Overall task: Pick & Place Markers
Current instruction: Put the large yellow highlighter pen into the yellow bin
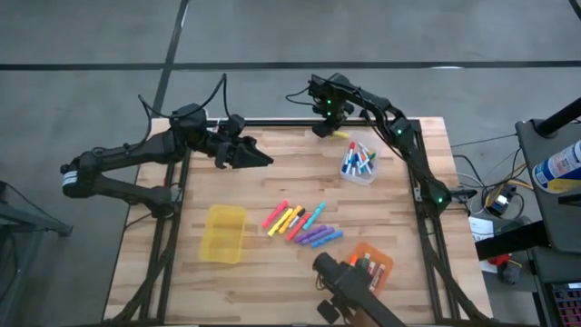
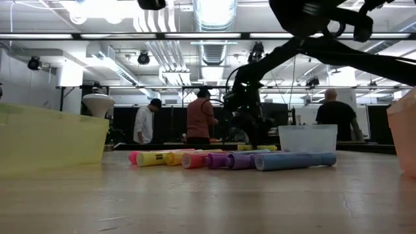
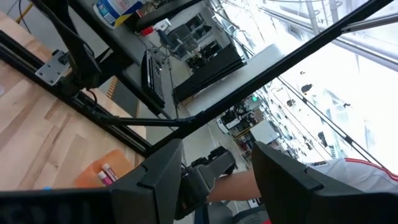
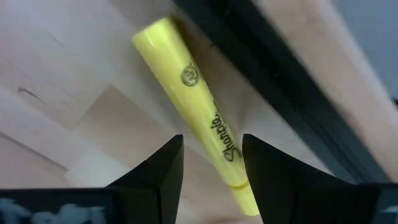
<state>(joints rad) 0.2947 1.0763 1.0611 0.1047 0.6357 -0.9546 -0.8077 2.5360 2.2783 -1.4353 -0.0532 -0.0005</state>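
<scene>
We are straddling the yellow capped marker (image 4: 198, 106) at the frame's upper centre with our right gripper (image 4: 211, 163), fingers parted; closing off-centre risks it rolling against the black table rail (image 4: 273, 87).

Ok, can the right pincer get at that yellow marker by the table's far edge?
Probably yes: the right pincer hangs open right over the yellow marker, fingers either side. The black frame rail runs alongside it, leaving little room on that side.
</scene>
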